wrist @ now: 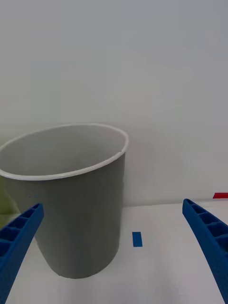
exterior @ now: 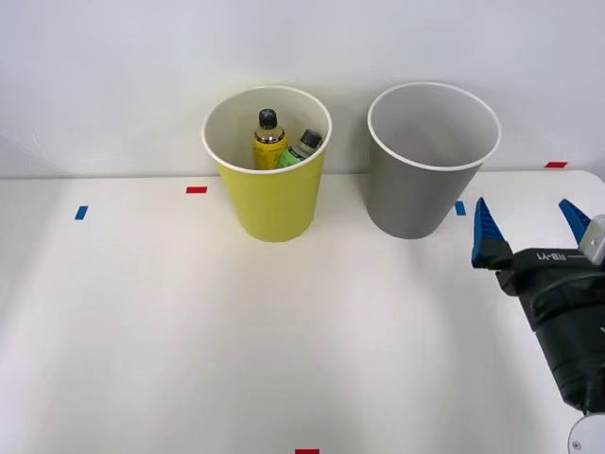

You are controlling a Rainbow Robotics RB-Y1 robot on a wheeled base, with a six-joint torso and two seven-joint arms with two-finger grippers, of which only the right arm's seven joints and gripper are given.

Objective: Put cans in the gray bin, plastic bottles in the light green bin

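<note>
Right hand (exterior: 531,232) at the front view's right edge, over the surface (exterior: 284,331), fingers (exterior: 486,235) spread wide, nothing between them. Blue ribbed fingers, black body behind; white lettering on the black housing reads "RB-Y1". In the wrist view the hand (wrist: 118,251) frames the gray bin (wrist: 71,199), both fingers apart at the corners, clear of the bin.

Gray bin (exterior: 430,180) stands upright on the surface just ahead of the hand and toward the robot's left of it, white rim, pale inside; what lies in its bottom cannot be seen. A blue tape mark (exterior: 460,208) sits on the surface just beside its base, hand side; same mark (wrist: 137,239) in the wrist view.

Light green bin (exterior: 272,184) upright, beside the gray bin on the robot's left, the two apart. Inside it, two plastic bottles with dark caps: yellow-label bottle (exterior: 267,142) upright, green-label bottle (exterior: 301,149) leaning beside it, touching or nearly so. Label text too small to read.

Red tape marks (exterior: 197,190) and another blue one (exterior: 81,213) lie on the surface farther left.
</note>
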